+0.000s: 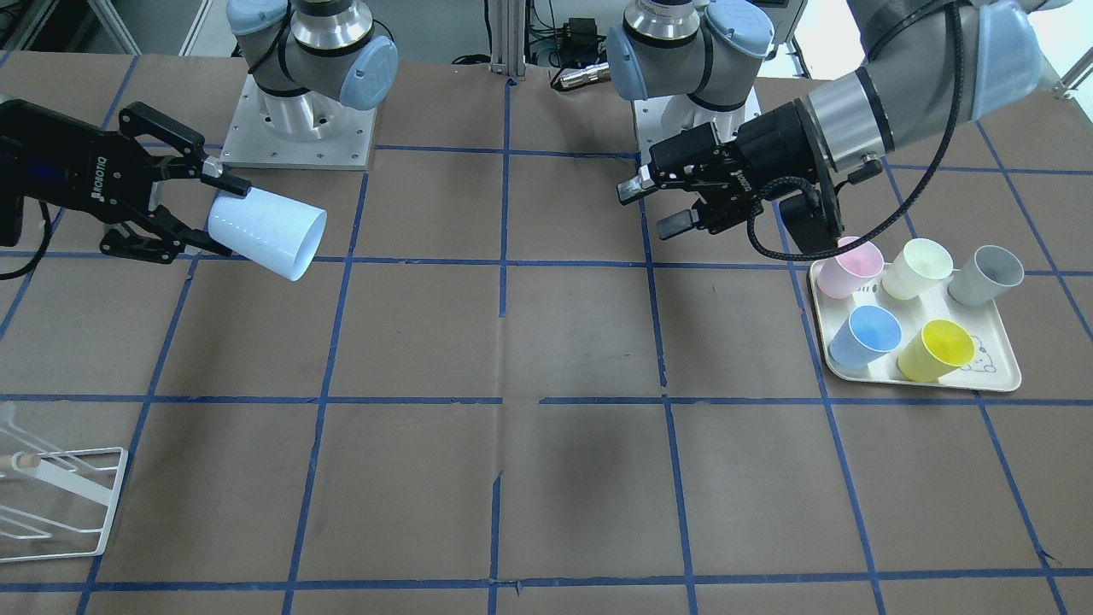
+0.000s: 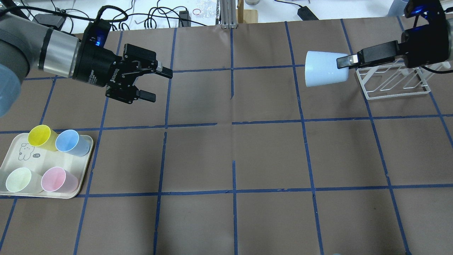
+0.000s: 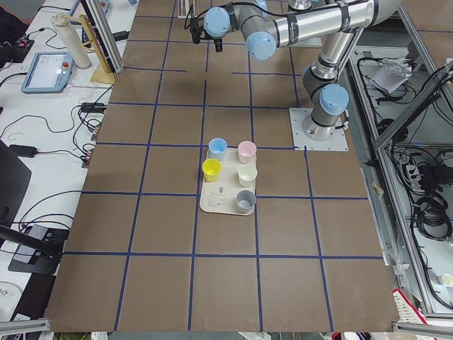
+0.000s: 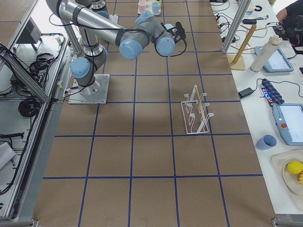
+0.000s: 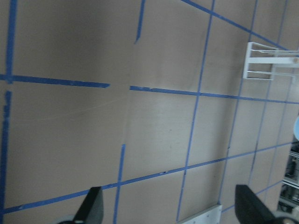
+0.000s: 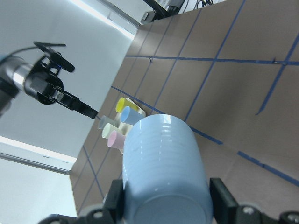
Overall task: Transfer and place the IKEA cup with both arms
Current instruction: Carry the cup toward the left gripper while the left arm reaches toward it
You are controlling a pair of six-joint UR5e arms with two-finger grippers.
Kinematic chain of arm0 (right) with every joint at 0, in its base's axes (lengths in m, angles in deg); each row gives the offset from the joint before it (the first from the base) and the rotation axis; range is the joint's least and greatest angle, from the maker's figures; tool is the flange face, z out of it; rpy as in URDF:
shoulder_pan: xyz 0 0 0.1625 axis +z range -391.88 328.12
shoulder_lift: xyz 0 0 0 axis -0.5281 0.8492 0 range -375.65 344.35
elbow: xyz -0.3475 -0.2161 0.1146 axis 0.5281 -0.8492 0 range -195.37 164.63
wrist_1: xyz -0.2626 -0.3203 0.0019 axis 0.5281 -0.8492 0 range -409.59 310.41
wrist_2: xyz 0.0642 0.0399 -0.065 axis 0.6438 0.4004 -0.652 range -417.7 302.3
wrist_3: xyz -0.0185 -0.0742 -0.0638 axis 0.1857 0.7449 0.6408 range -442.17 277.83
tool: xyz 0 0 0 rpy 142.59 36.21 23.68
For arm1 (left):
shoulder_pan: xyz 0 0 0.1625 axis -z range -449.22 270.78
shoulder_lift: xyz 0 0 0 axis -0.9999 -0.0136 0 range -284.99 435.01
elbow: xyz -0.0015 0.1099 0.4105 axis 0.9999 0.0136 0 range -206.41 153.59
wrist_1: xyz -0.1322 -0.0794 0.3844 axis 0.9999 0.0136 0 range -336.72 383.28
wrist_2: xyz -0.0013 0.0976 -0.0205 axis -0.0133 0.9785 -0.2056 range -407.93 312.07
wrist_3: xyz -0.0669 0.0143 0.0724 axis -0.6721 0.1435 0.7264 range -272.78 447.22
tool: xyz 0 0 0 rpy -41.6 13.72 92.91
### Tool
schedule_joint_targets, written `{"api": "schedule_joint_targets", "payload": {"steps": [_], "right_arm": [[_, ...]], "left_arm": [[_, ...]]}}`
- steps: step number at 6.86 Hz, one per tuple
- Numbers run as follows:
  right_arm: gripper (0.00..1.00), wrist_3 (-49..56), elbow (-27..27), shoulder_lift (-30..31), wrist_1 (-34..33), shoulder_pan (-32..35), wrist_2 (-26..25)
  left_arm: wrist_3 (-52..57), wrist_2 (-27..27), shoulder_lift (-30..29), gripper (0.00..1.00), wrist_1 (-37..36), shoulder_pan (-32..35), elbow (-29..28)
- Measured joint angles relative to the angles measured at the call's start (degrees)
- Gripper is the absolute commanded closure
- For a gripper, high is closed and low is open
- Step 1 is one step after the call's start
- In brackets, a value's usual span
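Right tool (image 1: 226,217) clamps the base end of the one IKEA cup (image 1: 269,232), held sideways above the desk (image 1: 512,342), mouth toward the left tool (image 1: 649,207). Left tool is spread wide, empty, well apart from it. One tray (image 1: 999,380) carries five cups: pink cup (image 1: 850,266), cream cup (image 1: 918,267), grey cup (image 1: 986,275), sky-blue cup (image 1: 865,336), yellow cup (image 1: 937,350). One white rack (image 2: 393,83) sits on the desk.

Right claw (image 1: 226,216) grips IKEA cup (image 1: 273,232) (sideways)

Brown table (image 1: 546,342): cup tray (image 1: 1004,381), wire rack (image 2: 393,83)
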Motion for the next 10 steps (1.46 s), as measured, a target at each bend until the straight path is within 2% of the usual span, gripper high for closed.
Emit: {"api": "schedule_joint_targets", "payload": {"steps": [1,2,3,7,10], "right_arm": [[0.48,0.3,1.4,0.1,3.3,2.5,5.6],[0.47,0.4,2.2,0.2,5.1,5.5,10.0],[0.47,0.5,2.5,0.4,6.1,7.5,12.7],[0.45,0.9,2.6,0.8,9.8,13.7,21.0],[0.43,1.6,2.6,0.8,10.0,15.3,22.3]], "left_arm": [[0.4,-7.9,0.2,0.00,-0.3,0.0,3.6],[0.6,-13.1,0.2,0.00,-0.5,0.3,5.7],[0.7,-15.9,-0.2,0.00,-0.9,0.8,6.5],[-0.3,-22.2,-1.1,0.00,-3.5,4.4,7.1],[-2.3,-24.3,-3.1,0.00,-7.4,5.1,7.0]]}}
